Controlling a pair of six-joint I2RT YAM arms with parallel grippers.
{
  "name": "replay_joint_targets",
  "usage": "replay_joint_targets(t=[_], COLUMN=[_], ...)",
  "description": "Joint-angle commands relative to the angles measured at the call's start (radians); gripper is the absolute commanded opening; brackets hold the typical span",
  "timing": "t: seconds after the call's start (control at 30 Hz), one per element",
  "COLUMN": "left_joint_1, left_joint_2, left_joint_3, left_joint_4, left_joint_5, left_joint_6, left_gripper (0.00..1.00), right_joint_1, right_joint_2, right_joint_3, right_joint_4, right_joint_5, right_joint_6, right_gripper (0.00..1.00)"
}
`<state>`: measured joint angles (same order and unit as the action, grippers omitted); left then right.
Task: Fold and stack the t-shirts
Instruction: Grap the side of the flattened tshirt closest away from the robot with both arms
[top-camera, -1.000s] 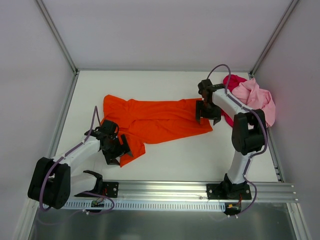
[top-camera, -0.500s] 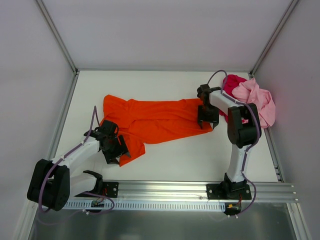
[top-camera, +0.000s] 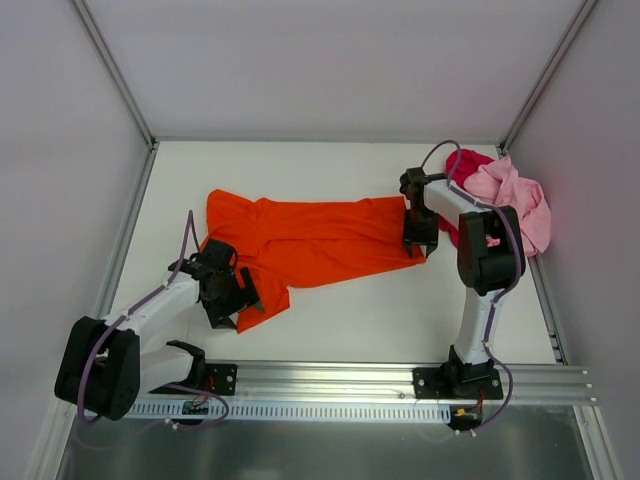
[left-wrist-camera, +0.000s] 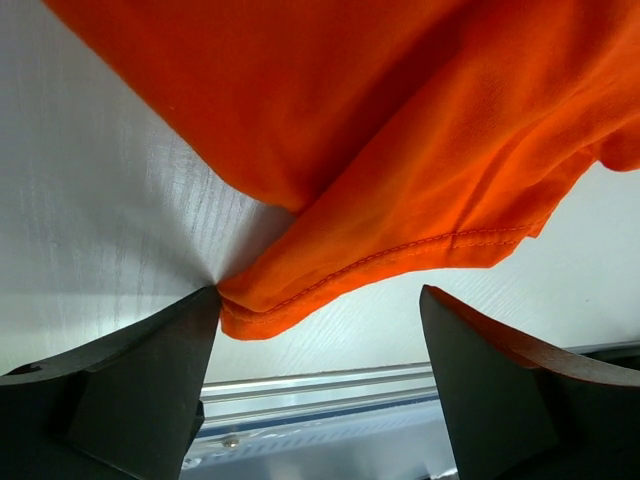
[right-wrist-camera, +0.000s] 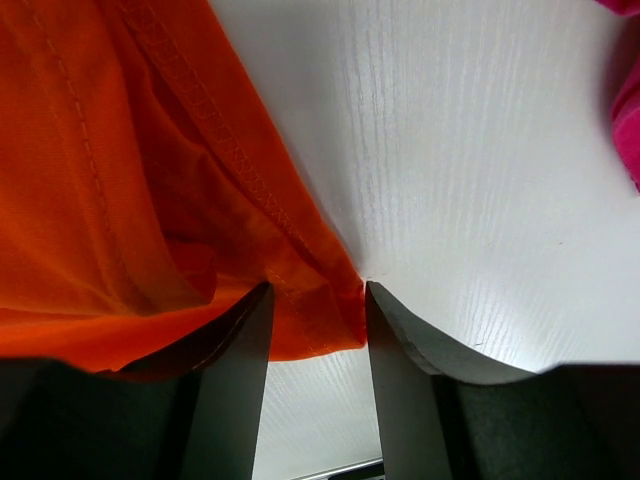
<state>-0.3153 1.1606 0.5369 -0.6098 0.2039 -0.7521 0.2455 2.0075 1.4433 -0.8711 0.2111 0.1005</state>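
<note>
The orange t-shirt (top-camera: 310, 240) lies spread across the table's middle. The pink t-shirt (top-camera: 515, 200) and the crimson t-shirt (top-camera: 462, 165) sit bunched at the far right. My left gripper (top-camera: 232, 305) is open at the orange shirt's near left corner. In the left wrist view the hem (left-wrist-camera: 330, 285) touches the left finger (left-wrist-camera: 150, 370) and the right finger (left-wrist-camera: 510, 400) stands well apart. My right gripper (top-camera: 420, 240) is at the shirt's right corner. Its jaws are narrowed with the orange corner (right-wrist-camera: 315, 320) between them, and a gap still shows.
An aluminium rail (top-camera: 400, 378) runs along the table's near edge by the arm bases. White walls and metal posts enclose the table (top-camera: 360, 320) on three sides. The crimson shirt's edge (right-wrist-camera: 625, 110) lies just right of my right gripper.
My right gripper has lowered onto the orange shirt's right corner and its jaws have narrowed around it. My left gripper has barely moved.
</note>
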Motion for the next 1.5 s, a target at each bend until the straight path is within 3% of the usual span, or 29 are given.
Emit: replay_joint_targets(t=[0.0, 0.17, 0.47, 0.97, 1.47], left_joint_1=[-0.01, -0.01, -0.01, -0.005, -0.001], left_joint_2=[-0.016, -0.046, 0.142, 0.169, 0.266], left_joint_3=[0.031, 0.141, 0.336, 0.388, 0.322], left_joint_4=[-0.013, 0.025, 0.012, -0.143, -0.056], left_joint_5=[-0.076, -0.155, -0.262, -0.569, -0.597], left_joint_6=[-0.003, 0.026, 0.085, -0.01, -0.021], left_gripper=[0.84, 0.91, 0.96, 0.95, 0.94], right_joint_1=[-0.003, -0.003, -0.005, -0.006, -0.006], right_joint_2=[-0.021, -0.021, -0.026, -0.049, -0.079], right_joint_3=[0.012, -0.003, 0.014, -0.001, -0.027], right_joint_4=[-0.02, -0.011, -0.02, -0.016, -0.013], right_joint_5=[-0.001, -0.016, -0.012, -0.024, -0.016], right_joint_6=[-0.001, -0.004, -0.015, -0.013, -0.019], right_gripper=[0.45, 0.46, 0.45, 0.44, 0.44])
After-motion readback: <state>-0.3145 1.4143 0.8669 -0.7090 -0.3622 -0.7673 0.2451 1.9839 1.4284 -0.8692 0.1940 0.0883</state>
